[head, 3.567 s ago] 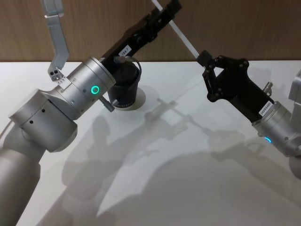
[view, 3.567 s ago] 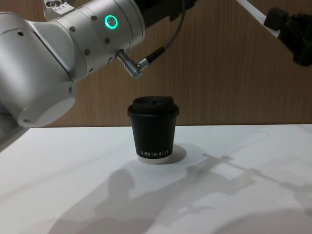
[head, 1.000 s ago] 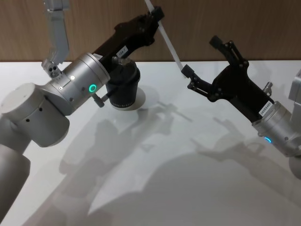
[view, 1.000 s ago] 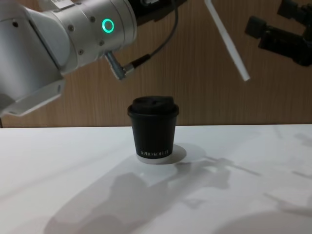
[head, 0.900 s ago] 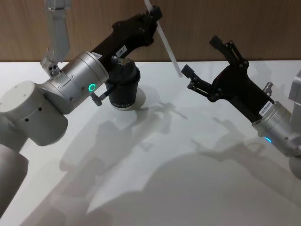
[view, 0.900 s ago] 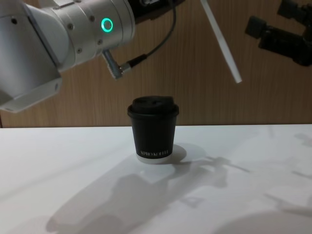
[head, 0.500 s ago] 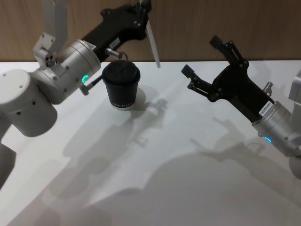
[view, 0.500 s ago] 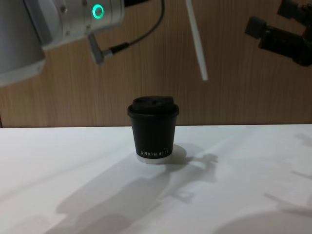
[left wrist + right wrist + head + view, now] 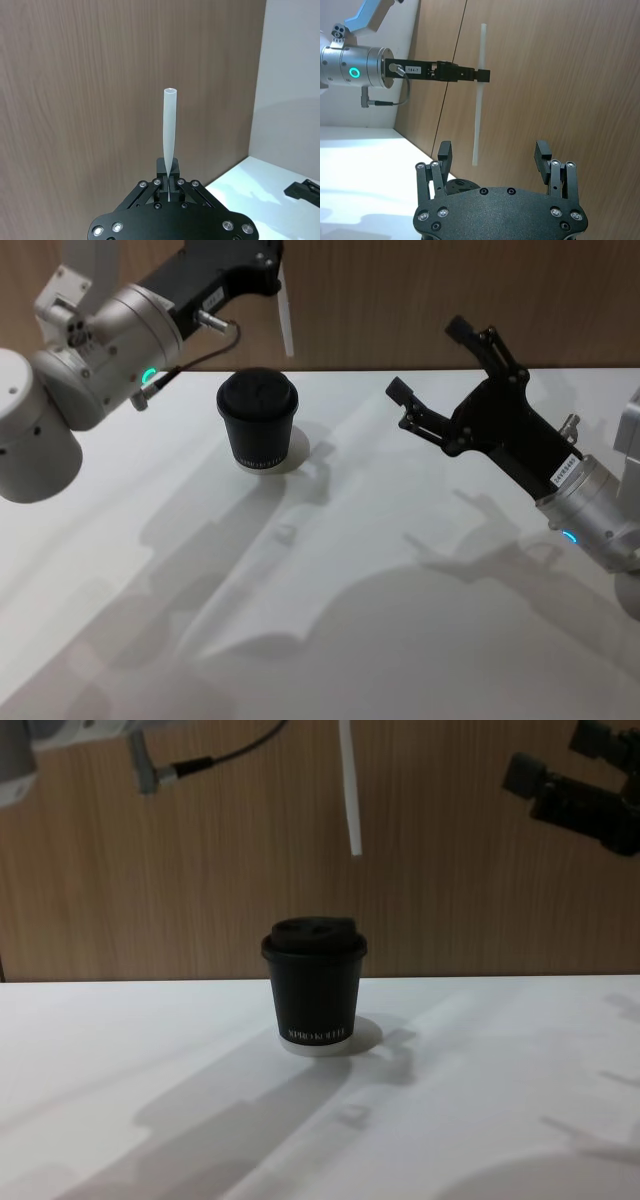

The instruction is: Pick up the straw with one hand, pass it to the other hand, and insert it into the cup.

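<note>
Hanging nearly upright, straw clamped in left pincer

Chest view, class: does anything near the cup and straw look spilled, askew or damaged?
Nothing stands out. The cup stands upright, lid on, no spill on the table. The straw hangs nearly upright above it, held by the left gripper, jaws shut; the right gripper is open.

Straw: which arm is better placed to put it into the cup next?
Left. The left gripper is shut on the straw, which hangs nearly upright above the cup. The right gripper is open and empty, off to the cup's right.
</note>
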Tool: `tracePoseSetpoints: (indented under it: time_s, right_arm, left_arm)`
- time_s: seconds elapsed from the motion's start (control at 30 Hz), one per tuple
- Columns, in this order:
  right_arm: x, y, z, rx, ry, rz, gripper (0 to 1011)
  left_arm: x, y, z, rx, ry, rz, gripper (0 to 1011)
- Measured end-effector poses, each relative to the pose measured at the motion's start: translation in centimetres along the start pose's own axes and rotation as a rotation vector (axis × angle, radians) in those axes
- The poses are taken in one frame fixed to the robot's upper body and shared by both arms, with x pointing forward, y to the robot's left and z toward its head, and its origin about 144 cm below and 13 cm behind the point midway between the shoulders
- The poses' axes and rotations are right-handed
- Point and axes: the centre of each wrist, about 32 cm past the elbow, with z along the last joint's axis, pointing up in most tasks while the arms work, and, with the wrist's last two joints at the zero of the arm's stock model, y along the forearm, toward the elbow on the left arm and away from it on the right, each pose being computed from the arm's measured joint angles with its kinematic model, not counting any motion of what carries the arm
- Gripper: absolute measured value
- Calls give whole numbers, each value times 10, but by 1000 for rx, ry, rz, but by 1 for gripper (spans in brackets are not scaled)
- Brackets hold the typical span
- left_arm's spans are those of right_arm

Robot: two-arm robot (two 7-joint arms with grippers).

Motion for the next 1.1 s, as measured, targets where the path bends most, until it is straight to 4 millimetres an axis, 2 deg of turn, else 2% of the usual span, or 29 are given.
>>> tracePoseSetpoints:
  time_s: [0.53,1.1]
  right_arm:
    - [0,0,0,0,0,0,1001]
    - [0,0,0,0,0,0,1001]
  left_arm:
    - [10,8,16,50,-47,49,16]
    - [13,11,12,77,-68,100,17]
